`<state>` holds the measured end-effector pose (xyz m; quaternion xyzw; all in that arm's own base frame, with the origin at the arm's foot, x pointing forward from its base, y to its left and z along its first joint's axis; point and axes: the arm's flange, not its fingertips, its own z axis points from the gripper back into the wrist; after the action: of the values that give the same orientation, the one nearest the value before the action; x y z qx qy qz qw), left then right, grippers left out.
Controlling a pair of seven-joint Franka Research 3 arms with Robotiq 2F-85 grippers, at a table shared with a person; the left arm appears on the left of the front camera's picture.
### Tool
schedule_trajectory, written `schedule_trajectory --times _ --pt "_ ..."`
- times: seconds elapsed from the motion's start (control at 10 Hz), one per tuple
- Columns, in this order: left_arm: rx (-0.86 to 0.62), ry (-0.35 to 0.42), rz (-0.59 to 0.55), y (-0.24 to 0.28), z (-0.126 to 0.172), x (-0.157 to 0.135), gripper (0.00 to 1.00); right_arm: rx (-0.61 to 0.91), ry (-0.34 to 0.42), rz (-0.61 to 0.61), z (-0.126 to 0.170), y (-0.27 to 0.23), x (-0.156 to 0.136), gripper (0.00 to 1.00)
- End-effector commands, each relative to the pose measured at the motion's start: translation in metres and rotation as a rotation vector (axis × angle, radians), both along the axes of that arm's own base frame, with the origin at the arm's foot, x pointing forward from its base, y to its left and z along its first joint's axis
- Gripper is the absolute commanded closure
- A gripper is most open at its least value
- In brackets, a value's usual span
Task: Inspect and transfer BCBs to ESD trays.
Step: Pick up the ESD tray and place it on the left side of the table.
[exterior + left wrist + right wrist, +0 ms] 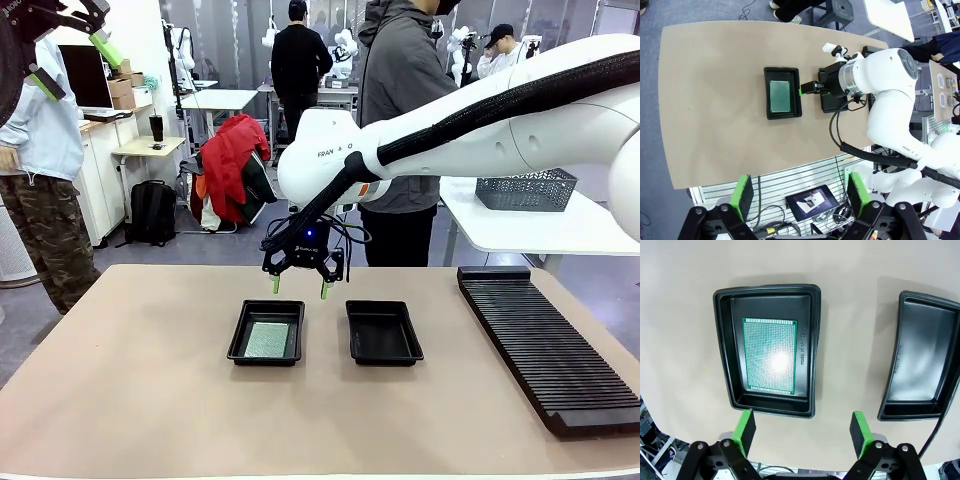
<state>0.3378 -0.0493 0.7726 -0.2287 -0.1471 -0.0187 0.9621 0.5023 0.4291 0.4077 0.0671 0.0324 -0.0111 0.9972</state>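
Green, fine-gridded BCB (770,356) lay flat inside the left ESD tray (812,340); the front view rendered it pale, perhaps through glare. Right gripper (299,290) hovered above and beside that tray, jaws spread wide, empty.

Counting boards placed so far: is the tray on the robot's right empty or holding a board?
Empty: the right ESD tray has a bare floor; the green BCB lies flat in the left ESD tray.

The left ESD tray (236,345) and the right ESD tray (384,335) are sitting side by side, a little apart, near the middle of the table (150,400). A BCB (267,340) is lying flat in the left ESD tray. A slotted rack (545,345) is lying farther right, along the table's right side.
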Motion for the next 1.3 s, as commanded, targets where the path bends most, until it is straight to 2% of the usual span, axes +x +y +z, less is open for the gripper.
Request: schedule_trajectory --times 0.0,0.1,0.5,0.9,1.2 --pt "0.0 0.0 0.0 0.0 0.0 0.0 0.0 0.013 -0.003 -0.004 -0.002 -0.001 -0.002 0.0" --pt "0.015 0.0 0.03 -0.006 -0.009 -0.001 0.0 0.0 0.0 0.0 0.0 0.0 0.0 0.0" --pt "0.041 -0.004 0.1 -0.033 -0.046 0.003 0.0 0.188 -0.048 0.027 0.026 -0.048 -0.026 0.0" --pt "0.128 0.037 0.12 -0.065 -0.109 0.034 0.0 0.356 -0.074 0.034 0.035 -0.094 -0.045 0.0" --pt "0.18 0.084 0.091 -0.086 -0.161 0.063 0.0 0.471 -0.096 0.056 0.036 -0.116 -0.061 0.0"
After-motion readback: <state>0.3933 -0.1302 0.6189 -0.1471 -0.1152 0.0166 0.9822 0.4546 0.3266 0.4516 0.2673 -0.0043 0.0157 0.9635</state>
